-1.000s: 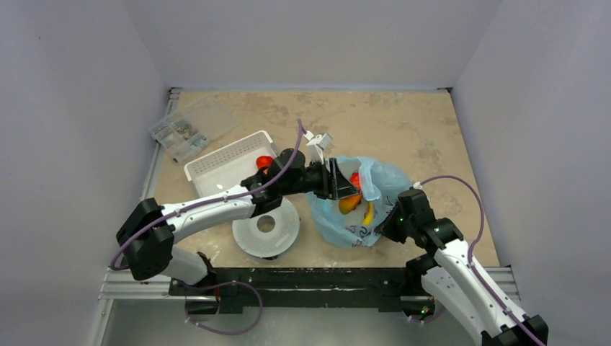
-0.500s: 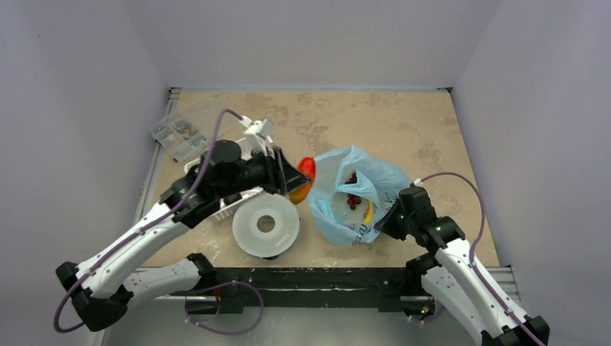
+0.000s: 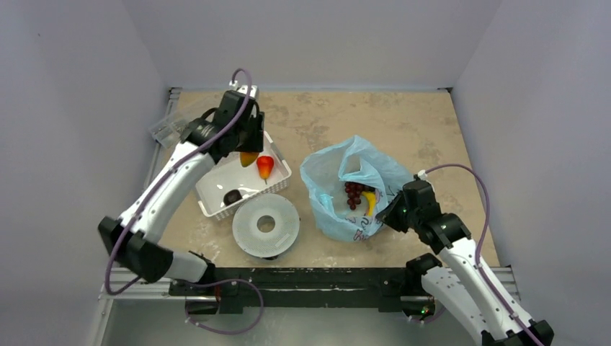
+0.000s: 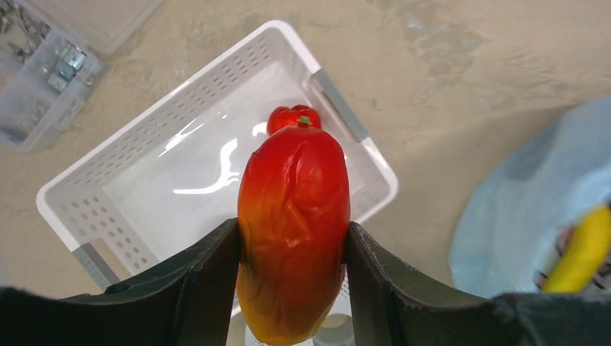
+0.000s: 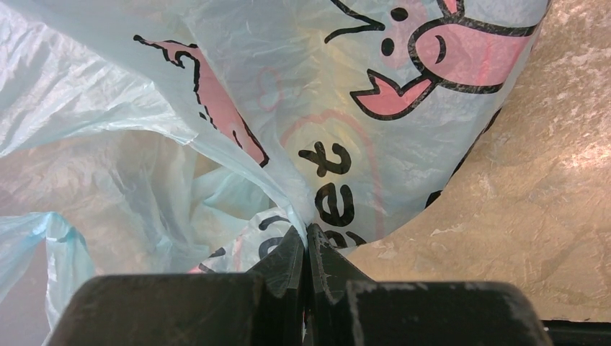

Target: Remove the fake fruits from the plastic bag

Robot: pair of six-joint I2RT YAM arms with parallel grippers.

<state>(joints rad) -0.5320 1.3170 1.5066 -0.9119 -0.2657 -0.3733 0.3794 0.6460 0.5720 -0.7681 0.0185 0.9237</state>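
My left gripper [image 3: 248, 149] is shut on the orange-red mango [image 4: 294, 216] and holds it above the white slotted basket [image 3: 209, 171], clear of the bag. A red strawberry-like piece [image 3: 265, 166] and a dark round piece [image 3: 233, 196] lie in the basket. The light-blue plastic bag [image 3: 339, 176] stands open right of centre, with dark purple grapes [image 3: 353, 192] and a yellow piece [image 3: 369, 203] inside. My right gripper [image 3: 390, 215] is shut on a pinch of the bag's wall [image 5: 288, 108] at its near right side.
A round white perforated disc [image 3: 265, 225] lies just in front of the basket. A clear box of small hardware [image 3: 170, 130] sits at the far left by the table edge. Grey walls enclose the table on three sides.
My left arm has pulled the mango out of the bag and swung it left and back, over the basket. The bag has opened wider. My right gripper has kept its hold.
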